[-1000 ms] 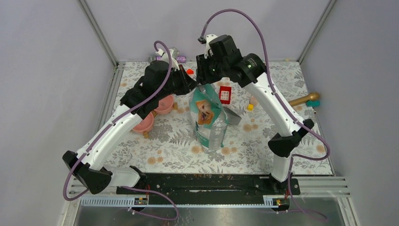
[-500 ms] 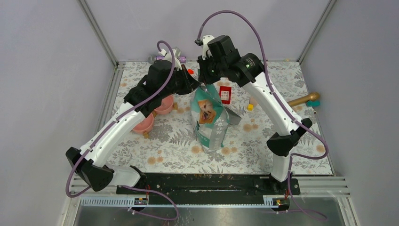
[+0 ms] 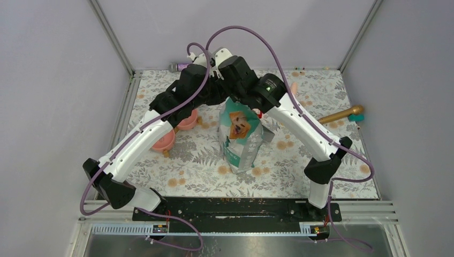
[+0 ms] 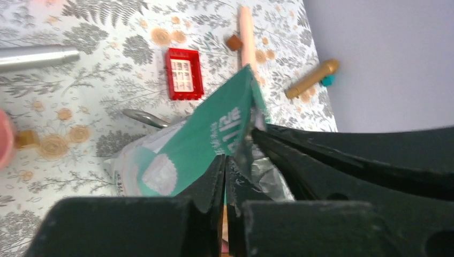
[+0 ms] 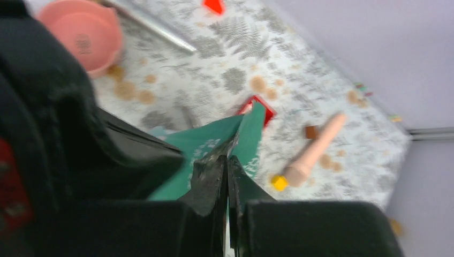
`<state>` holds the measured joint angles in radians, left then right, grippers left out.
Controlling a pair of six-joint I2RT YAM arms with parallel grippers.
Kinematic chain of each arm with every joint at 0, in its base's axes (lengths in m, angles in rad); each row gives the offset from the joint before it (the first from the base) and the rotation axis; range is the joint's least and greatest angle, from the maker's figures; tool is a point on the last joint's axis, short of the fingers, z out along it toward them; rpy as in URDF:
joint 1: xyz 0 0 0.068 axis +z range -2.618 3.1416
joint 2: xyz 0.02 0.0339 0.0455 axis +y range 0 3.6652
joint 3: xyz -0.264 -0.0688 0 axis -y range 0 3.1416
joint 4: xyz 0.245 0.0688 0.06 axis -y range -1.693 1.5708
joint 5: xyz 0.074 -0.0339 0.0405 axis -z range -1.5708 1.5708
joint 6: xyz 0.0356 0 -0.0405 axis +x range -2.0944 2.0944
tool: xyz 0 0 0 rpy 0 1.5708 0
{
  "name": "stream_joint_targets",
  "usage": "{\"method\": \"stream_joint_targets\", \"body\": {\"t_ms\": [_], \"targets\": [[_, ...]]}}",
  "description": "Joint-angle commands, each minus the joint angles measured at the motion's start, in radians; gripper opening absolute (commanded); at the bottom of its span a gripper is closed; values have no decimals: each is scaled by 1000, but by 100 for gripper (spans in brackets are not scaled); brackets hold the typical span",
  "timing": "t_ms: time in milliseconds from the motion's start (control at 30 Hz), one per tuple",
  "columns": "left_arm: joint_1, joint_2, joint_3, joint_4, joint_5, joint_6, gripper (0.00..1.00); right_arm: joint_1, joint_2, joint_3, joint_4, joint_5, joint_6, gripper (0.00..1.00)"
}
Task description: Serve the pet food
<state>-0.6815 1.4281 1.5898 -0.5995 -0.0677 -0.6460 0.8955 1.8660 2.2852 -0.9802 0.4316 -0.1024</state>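
Right gripper (image 5: 226,158) leftward onto bag (image 3: 239,140) top

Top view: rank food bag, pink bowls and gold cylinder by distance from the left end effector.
1. The food bag, its top pinched in the left end effector.
2. The pink bowls, to its left.
3. The gold cylinder, far right.

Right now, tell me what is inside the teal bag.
Only silver lining shows at the top of the teal bag, pinched by the left gripper and right gripper. No pet food is visible; the bag's walls hide the contents.
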Motion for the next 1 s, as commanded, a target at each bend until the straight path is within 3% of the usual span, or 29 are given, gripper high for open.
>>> {"method": "stream_joint_targets", "body": {"t_ms": [0, 133, 300, 400, 467, 500, 633, 967], "targets": [[7, 25, 53, -111, -155, 47, 0, 30, -76, -44, 88, 336, -155, 0], [5, 25, 63, -127, -195, 60, 0, 39, -99, -97, 140, 418, -200, 0], [5, -41, 16, -11, -64, 67, 3, 39, -162, -120, 96, 115, -101, 0], [7, -108, -60, 121, 72, 65, 46, 29, -180, -128, 79, -2, -42, 0], [8, -144, -94, 176, 115, 52, 62, 11, -190, -135, 77, -66, -10, 0], [8, -151, -100, 186, 124, 51, 65, 2, -193, -135, 76, -91, 7, 0], [14, -143, -91, 178, 134, 33, 67, -38, -201, -132, 74, -223, 51, 0], [29, -96, -74, 159, 151, 33, 65, -85, -199, -113, 74, -312, 129, 0]]}}
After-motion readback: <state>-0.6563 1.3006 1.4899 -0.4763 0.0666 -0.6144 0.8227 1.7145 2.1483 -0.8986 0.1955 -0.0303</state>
